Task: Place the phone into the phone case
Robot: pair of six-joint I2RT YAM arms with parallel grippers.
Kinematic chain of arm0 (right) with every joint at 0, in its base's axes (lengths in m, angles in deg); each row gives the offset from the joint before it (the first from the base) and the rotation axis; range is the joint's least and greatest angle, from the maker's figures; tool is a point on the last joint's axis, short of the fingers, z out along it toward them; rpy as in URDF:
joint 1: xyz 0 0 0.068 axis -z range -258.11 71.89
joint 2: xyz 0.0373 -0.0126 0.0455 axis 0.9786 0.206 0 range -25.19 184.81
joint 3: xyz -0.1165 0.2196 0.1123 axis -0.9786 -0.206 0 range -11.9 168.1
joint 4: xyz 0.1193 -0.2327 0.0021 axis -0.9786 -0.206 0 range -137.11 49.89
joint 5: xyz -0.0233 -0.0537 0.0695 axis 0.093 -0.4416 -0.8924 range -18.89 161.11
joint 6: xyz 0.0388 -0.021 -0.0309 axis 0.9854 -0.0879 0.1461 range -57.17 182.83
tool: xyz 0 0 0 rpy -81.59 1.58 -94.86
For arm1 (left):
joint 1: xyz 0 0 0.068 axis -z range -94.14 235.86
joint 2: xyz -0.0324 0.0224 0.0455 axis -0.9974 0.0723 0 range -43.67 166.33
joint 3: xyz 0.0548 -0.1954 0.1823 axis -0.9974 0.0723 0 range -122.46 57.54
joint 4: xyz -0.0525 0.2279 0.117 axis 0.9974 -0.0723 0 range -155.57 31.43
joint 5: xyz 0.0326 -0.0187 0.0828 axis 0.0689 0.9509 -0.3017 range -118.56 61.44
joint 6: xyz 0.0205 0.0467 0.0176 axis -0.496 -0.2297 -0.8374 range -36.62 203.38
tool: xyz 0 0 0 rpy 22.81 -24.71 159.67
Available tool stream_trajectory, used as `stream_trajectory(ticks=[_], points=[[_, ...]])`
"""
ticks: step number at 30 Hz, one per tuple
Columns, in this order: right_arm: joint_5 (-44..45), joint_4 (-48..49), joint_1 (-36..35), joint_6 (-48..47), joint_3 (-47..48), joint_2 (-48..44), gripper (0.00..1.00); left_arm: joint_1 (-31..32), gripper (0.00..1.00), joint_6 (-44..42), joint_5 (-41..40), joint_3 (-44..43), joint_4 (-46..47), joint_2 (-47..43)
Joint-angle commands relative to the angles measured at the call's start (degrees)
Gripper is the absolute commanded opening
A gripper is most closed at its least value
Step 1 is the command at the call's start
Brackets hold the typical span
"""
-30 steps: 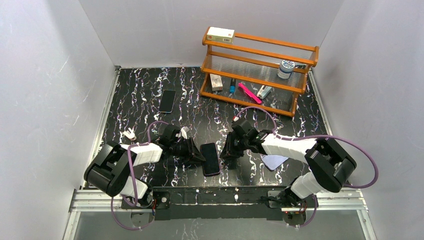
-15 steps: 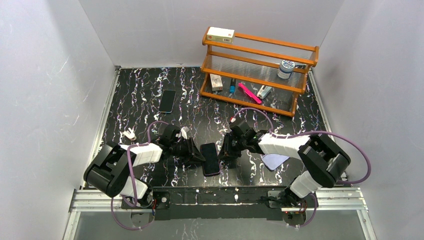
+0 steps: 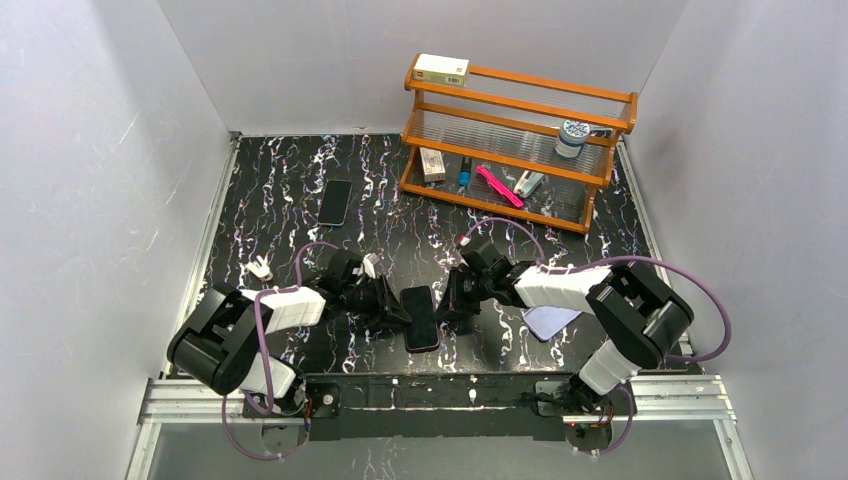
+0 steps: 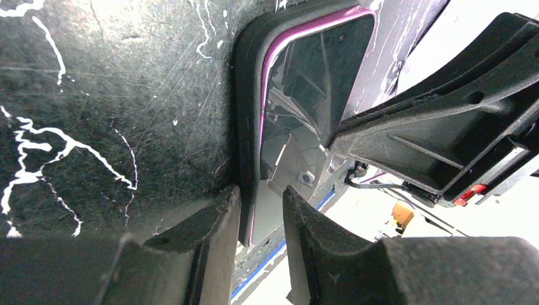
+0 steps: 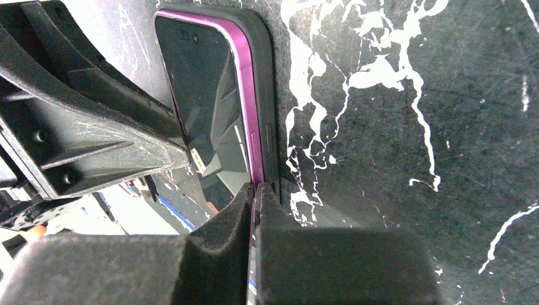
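Observation:
The phone (image 3: 420, 320), black-screened with a magenta rim and a dark outer edge, lies near the table's front middle between both grippers. My left gripper (image 3: 398, 312) is at its left edge. In the left wrist view its fingers (image 4: 216, 216) straddle the edge of the phone (image 4: 311, 70), and a gap shows on the screen side. My right gripper (image 3: 447, 305) is at the right edge. In the right wrist view my right gripper (image 5: 256, 190) has its tips pinched together on the magenta rim of the phone (image 5: 206, 89). A pale lavender object lies flat, partly under the right arm.
A second black phone (image 3: 335, 202) lies at the back left. A wooden shelf rack (image 3: 515, 130) with small items stands at the back right. A small white object (image 3: 261, 269) sits behind the left arm. White walls close in three sides.
The right gripper has slid left to the phone's right edge and closed on it. The phone has shifted slightly left. The left gripper has stayed put.

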Motion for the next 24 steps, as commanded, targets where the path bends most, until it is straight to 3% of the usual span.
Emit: stream_trajectory(ticks=[1, 7, 12, 15, 24], points=[[-0.5, 4.1, -1.9, 1.9, -1.2, 4.0, 0.06, 1.5, 0.3, 0.4, -0.5, -0.7, 0.2, 0.1], [6.1, -5.0, -3.2, 0.8, 0.1, 6.4, 0.04, 2.4, 0.31, -1.0, -2.3, -1.4, -2.3, -0.7], [7.8, -7.0, -3.2, -0.5, 1.5, 4.5, 0.05, 2.5, 0.35, -2.9, -4.0, -2.6, -6.0, -1.8], [7.7, -6.8, -3.2, -0.4, 2.4, 0.7, 0.12, 2.5, 0.35, -4.1, -5.6, -3.7, -9.2, -2.1], [8.0, -2.6, -3.1, 0.4, 1.2, -6.2, 0.44, 2.5, 0.34, -2.7, -8.2, -4.1, -11.3, -4.2]])
